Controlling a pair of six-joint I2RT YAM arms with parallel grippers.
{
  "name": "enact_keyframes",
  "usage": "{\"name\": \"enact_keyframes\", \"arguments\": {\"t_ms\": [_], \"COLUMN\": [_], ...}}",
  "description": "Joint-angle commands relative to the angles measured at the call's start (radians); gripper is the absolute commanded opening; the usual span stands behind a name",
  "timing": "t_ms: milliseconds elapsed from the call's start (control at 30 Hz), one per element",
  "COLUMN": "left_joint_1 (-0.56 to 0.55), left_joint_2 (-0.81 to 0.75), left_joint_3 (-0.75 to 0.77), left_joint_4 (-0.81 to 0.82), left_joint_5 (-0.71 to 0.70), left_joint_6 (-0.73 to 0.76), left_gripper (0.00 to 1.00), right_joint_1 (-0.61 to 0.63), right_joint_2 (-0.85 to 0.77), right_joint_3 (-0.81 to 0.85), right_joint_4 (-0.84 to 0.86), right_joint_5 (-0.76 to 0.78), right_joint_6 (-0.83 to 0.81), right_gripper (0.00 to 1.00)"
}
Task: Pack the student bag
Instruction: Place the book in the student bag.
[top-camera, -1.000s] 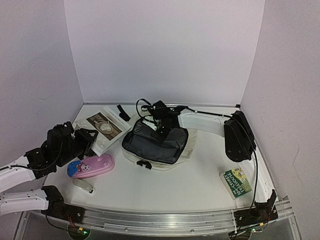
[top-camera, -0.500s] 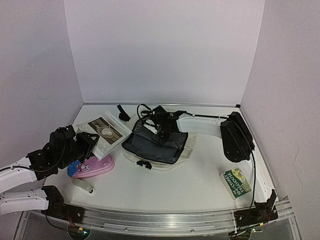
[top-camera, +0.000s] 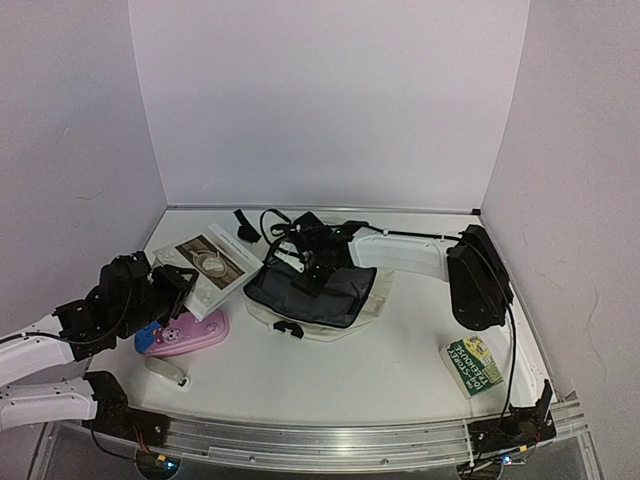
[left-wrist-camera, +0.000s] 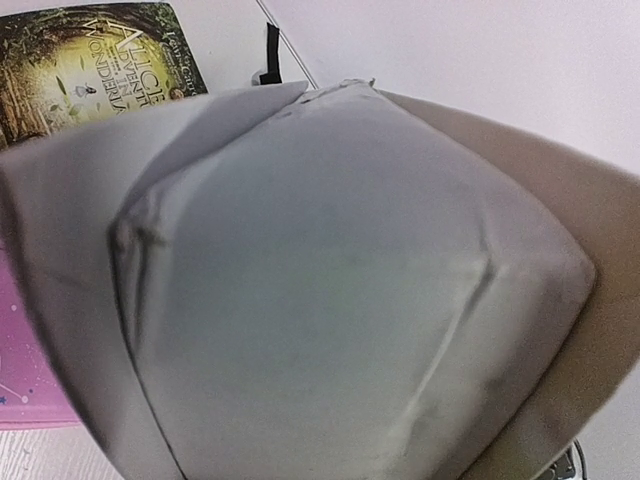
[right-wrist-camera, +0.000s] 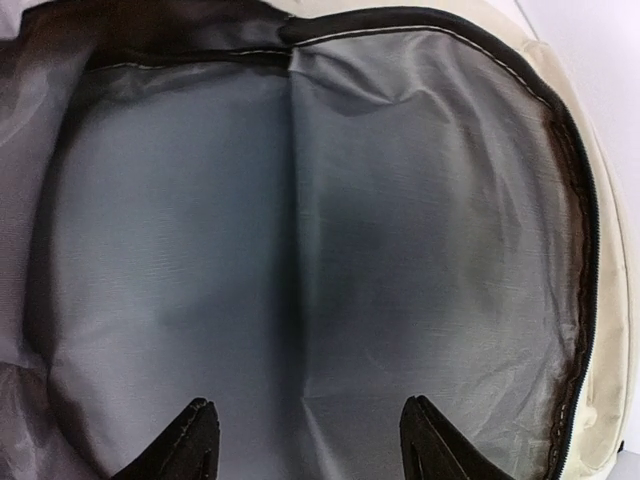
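Note:
The student bag (top-camera: 318, 292) lies open mid-table, cream with a black zipper, its grey lining (right-wrist-camera: 300, 250) facing up. My right gripper (top-camera: 305, 262) hovers over the opening, and in the right wrist view it (right-wrist-camera: 310, 440) is open with only lining between its tips. My left gripper (top-camera: 175, 285) sits at the near-left edge of a white picture book (top-camera: 208, 262) and seems shut on it. A pale creased surface (left-wrist-camera: 340, 290) fills the left wrist view and hides the fingers. Another book's Alice cover (left-wrist-camera: 90, 70) shows past that surface.
A pink pencil case (top-camera: 185, 333) lies just in front of the left gripper, with a small white object (top-camera: 165, 372) nearer the table's edge. A green book (top-camera: 470, 365) rests at the front right. Black straps (top-camera: 245, 222) trail behind the bag.
The right gripper has opened wider and shifted left over the bag's opening. The left gripper and the white book have slid slightly toward the near edge together.

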Motion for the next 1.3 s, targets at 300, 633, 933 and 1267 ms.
{"name": "enact_keyframes", "arguments": {"t_ms": [300, 633, 933, 1267], "left_joint_1": [0.002, 0.002, 0.003, 0.002], "left_joint_2": [-0.024, -0.010, 0.051, 0.390], "left_joint_3": [-0.014, -0.019, -0.017, -0.044], "left_joint_4": [0.073, 0.088, 0.241, 0.672], "left_joint_5": [-0.023, -0.019, 0.128, 0.403], "left_joint_6": [0.006, 0.006, 0.096, 0.084], "left_gripper": [0.00, 0.00, 0.00, 0.00], "right_joint_1": [-0.001, -0.003, -0.006, -0.061], "right_joint_2": [0.129, 0.099, -0.023, -0.108], "right_joint_3": [0.062, 0.050, 0.067, 0.200], "right_joint_4": [0.065, 0.161, 0.130, 0.007], "right_joint_5": [0.307, 0.401, 0.304, 0.185], "right_joint_6": [-0.107, -0.157, -0.074, 0.136], "right_gripper": [0.54, 0.16, 0.00, 0.00]}}
